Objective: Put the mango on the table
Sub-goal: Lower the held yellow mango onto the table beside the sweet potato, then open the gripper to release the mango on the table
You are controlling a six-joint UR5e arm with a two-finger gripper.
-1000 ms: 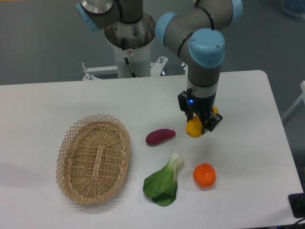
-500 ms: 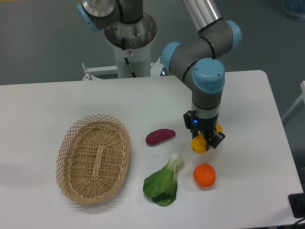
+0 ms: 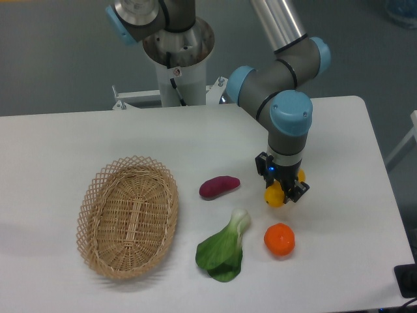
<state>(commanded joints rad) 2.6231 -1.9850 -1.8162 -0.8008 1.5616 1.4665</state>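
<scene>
The yellow mango (image 3: 275,195) is held between the fingers of my gripper (image 3: 282,191), which is shut on it. It hangs low over the white table (image 3: 339,215), right of the middle; I cannot tell whether it touches the surface. The black fingers cover much of the fruit, leaving its lower left end and a bit of its right side showing. The arm's blue-capped wrist stands straight above it.
A purple sweet potato (image 3: 219,186) lies just left of the gripper. An orange tangerine (image 3: 279,239) sits close below it, with a green bok choy (image 3: 225,249) to its left. A wicker basket (image 3: 128,216) stands at the left.
The gripper has carried the mango down and to the right, towards the front of the table, and now sits lower, close above the tangerine.
</scene>
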